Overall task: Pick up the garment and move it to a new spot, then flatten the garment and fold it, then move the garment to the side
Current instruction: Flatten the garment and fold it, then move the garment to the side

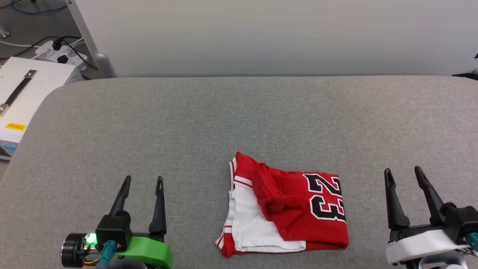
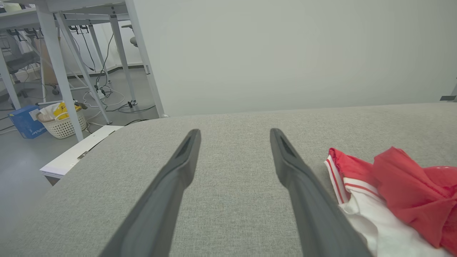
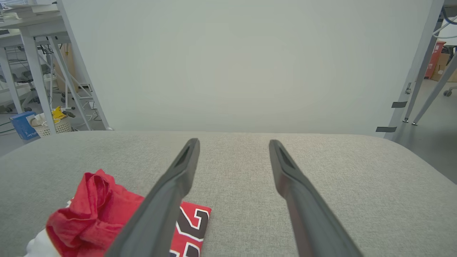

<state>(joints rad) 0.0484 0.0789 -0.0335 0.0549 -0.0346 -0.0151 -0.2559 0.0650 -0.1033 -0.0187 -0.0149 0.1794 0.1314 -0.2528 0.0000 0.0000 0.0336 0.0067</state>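
Note:
The garment (image 1: 295, 209), a red jersey shirt with white sleeve cloth, striped trim and a black-and-white "23", lies loosely bunched on the grey table (image 1: 239, 123) near the front edge, centre-right. My left gripper (image 1: 143, 181) is open at the lower left, well left of the garment, empty. My right gripper (image 1: 404, 172) is open at the lower right, just right of the garment, also empty. In the left wrist view the garment (image 2: 389, 192) lies right of my open left gripper (image 2: 235, 134). In the right wrist view the garment (image 3: 96, 210) lies lower left of my open right gripper (image 3: 234, 142).
A pale wall panel (image 1: 276, 37) rises behind the table's far edge. Off the left edge stands a white box with a black handle (image 1: 22, 93), with a power strip and cables (image 1: 61, 54) on the floor. A basket (image 2: 64, 121) and table legs stand farther left.

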